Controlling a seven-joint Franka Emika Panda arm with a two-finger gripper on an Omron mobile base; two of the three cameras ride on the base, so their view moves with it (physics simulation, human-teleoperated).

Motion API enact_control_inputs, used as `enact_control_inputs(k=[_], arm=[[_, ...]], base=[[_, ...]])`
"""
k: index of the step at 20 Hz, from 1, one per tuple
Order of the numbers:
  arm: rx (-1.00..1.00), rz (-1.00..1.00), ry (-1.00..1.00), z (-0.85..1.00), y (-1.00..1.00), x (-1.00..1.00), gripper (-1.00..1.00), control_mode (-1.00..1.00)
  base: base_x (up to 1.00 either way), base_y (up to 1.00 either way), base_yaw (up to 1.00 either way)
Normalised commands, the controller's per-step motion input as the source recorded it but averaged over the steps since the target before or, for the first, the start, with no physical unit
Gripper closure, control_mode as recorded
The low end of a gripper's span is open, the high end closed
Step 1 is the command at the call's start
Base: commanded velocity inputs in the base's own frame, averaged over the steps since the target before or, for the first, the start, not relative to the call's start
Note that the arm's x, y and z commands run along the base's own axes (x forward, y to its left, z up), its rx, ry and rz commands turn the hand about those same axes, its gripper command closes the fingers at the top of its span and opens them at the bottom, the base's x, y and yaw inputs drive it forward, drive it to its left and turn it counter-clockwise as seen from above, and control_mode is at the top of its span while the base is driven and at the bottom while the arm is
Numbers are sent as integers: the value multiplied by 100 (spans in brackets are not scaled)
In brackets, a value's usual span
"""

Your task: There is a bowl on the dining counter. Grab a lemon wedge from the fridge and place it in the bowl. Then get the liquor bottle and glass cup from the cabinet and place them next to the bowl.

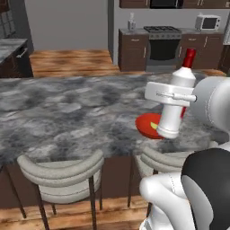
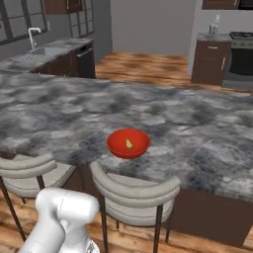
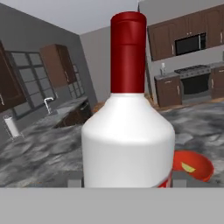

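My gripper (image 1: pixel 176 95) is shut on the liquor bottle (image 1: pixel 178 101), a white bottle with a red neck and cap. I hold it slightly tilted above the dining counter (image 1: pixel 67 112). Just below and left of the bottle sits the red bowl (image 1: pixel 146 126), with a yellow lemon wedge (image 1: pixel 154 126) inside. The right base view shows the bowl (image 2: pixel 128 143) near the counter's front edge, the wedge (image 2: pixel 129 144) in its middle. In the hand view the bottle (image 3: pixel 128 131) stands close up in the gripper (image 3: pixel 127 183), with the bowl (image 3: pixel 194 166) at lower right. The glass cup is out of view.
Two grey stools (image 1: pixel 63 173) (image 2: pixel 136 192) stand against the counter's near edge. Behind the counter are a stove (image 1: pixel 162 42), a microwave (image 1: pixel 207 21) and dark cabinets. A sink (image 2: pixel 34 47) is at the far left. The grey marble top stretches wide to the left of the bowl.
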Motion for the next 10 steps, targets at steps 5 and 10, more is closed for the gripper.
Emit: enact_control_inputs(k=[5,10], arm=[[0,0,0,0,0,0,100,100],[0,0,0,0,0,0,100,100]], base=[[89,49,-43],[82,51,-42]])
